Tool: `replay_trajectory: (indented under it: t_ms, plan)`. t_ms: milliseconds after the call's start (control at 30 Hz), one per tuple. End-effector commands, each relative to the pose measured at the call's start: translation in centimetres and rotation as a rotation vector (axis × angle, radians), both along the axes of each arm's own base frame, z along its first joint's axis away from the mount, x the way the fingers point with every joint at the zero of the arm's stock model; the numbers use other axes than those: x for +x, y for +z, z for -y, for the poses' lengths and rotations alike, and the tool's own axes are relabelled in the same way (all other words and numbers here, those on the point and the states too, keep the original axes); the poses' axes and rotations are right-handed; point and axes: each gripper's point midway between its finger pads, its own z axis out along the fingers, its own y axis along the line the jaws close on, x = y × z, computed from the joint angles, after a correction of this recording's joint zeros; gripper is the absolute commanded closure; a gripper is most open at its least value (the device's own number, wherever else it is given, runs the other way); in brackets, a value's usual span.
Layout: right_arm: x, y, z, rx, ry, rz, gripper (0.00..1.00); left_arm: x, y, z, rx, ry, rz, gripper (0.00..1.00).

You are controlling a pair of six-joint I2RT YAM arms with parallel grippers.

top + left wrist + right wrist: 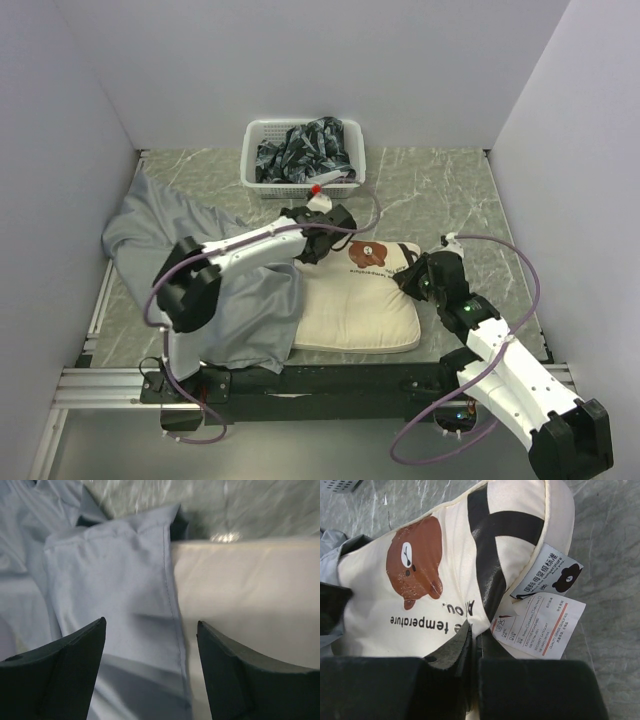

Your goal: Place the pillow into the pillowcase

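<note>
The pillow (pixel 360 312) lies flat on the table (pixel 440 190) between the 2 arms, with its bear-print end pointing away from them toward the basket (pixel 250 150). The grey pillowcase (pixel 190 240) spreads to the left. Its hem covers the pillow's left side, so the long axis, and whether any of the pillow is inside, is hard to judge. The right gripper (pixel 472 630) is clamped on the pillow's right far corner beside 2 tags (pixel 540 625). The left gripper (pixel 151 622) hangs over the hem, jaws apart; that view is blurred.
</note>
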Motion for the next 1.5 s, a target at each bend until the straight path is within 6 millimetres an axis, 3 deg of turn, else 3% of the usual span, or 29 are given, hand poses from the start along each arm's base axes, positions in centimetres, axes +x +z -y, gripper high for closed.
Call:
replay_trajectory:
  t_ms: [0, 100, 133, 167, 267, 333, 467, 500, 567, 600, 733, 800, 867, 967, 1033, 1100, 1167, 1200, 1233, 1300, 1333, 1433, 1467]
  plan:
    - [0.4, 1.3, -1.3, 0.045, 0.061, 0.058, 1.00, -0.6, -1.2, -2.9, 0.177, 0.019, -0.044, 0.21]
    - [0.3, 1.4, -1.6, 0.050, 0.078, 0.058, 1.00, 0.0, -2.0, -3.8, 0.207, 0.054, -0.026, 0.32]
    - [0.3, 1.4, -1.6, 0.048, 0.079, 0.056, 1.00, 0.2, -2.0, -4.1, 0.211, 0.062, -0.022, 0.40]
    - [0.2, 1.4, -1.6, 0.048, 0.079, 0.056, 1.00, 0.6, -2.0, -4.3, 0.206, 0.073, -0.015, 0.56]
    - [0.1, 2.2, -1.4, 0.048, 0.080, 0.075, 1.00, 1.2, -2.1, -4.3, 0.199, 0.063, -0.021, 0.87]
    - [-0.1, 2.5, -1.3, 0.041, 0.080, 0.075, 1.00, 1.5, -1.4, -4.0, 0.185, 0.062, -0.008, 0.97]
    - [-0.4, 3.7, -1.8, 0.061, 0.110, 0.095, 1.00, 2.2, 2.6, -1.5, 0.046, 0.003, 0.043, 0.99]
    - [-0.4, 4.1, -2.0, 0.070, 0.119, 0.102, 1.00, 2.5, 5.0, -0.2, -0.035, -0.022, 0.086, 0.99]
    - [-0.6, 4.7, -2.6, 0.089, 0.148, 0.106, 1.00, 1.8, 7.1, 2.5, -0.130, -0.120, 0.087, 0.99]
    - [-0.5, 5.2, -2.8, 0.097, 0.154, 0.115, 1.00, 1.7, 9.2, 3.8, -0.201, -0.159, 0.112, 0.99]
    - [-1.0, 7.3, -4.4, 0.125, 0.216, 0.140, 1.00, -0.2, 12.9, 9.8, -0.394, -0.378, 0.115, 0.99]
    - [-1.2, 8.8, -5.6, 0.136, 0.248, 0.166, 1.00, -2.0, 14.0, 12.5, -0.492, -0.486, 0.088, 0.99]
    - [-1.2, 9.7, -6.3, 0.142, 0.258, 0.178, 1.00, -2.5, 15.1, 14.5, -0.581, -0.544, 0.091, 0.99]
    - [-0.9, 9.0, -6.5, 0.119, 0.245, 0.159, 1.00, -3.8, 15.2, 16.9, -0.689, -0.627, 0.052, 0.99]
    - [-0.4, 8.3, -5.7, 0.095, 0.193, 0.154, 1.00, -3.8, 14.3, 17.2, -0.693, -0.623, 0.034, 0.99]
    - [0.1, 7.4, -4.4, 0.055, 0.129, 0.150, 1.00, -3.5, 12.9, 16.9, -0.662, -0.587, 0.020, 0.97]
    - [0.5, 6.3, -3.1, 0.023, 0.081, 0.130, 1.00, -3.0, 12.2, 15.8, -0.636, -0.515, 0.034, 0.83]
    - [0.8, 6.1, -2.7, 0.016, 0.074, 0.130, 1.00, -2.8, 12.1, 15.3, -0.630, -0.489, 0.041, 0.73]
    - [1.2, 5.7, -2.0, 0.011, 0.050, 0.122, 1.00, -2.7, 12.0, 14.8, -0.628, -0.447, 0.055, 0.53]
    - [1.3, 4.3, -1.5, 0.002, 0.060, 0.084, 1.00, -3.0, 12.2, 13.2, -0.610, -0.400, 0.064, 0.42]
    - [1.6, 3.9, -0.9, -0.004, 0.043, 0.071, 1.00, -2.9, 12.5, 12.3, -0.591, -0.354, 0.098, 0.26]
    - [1.5, 3.0, -0.5, -0.020, 0.052, 0.049, 0.81, -4.4, 12.2, 9.5, -0.539, -0.290, 0.110, 0.19]
    - [1.5, 2.9, -0.4, -0.020, 0.053, 0.048, 0.65, -5.1, 11.7, 8.3, -0.517, -0.274, 0.106, 0.19]
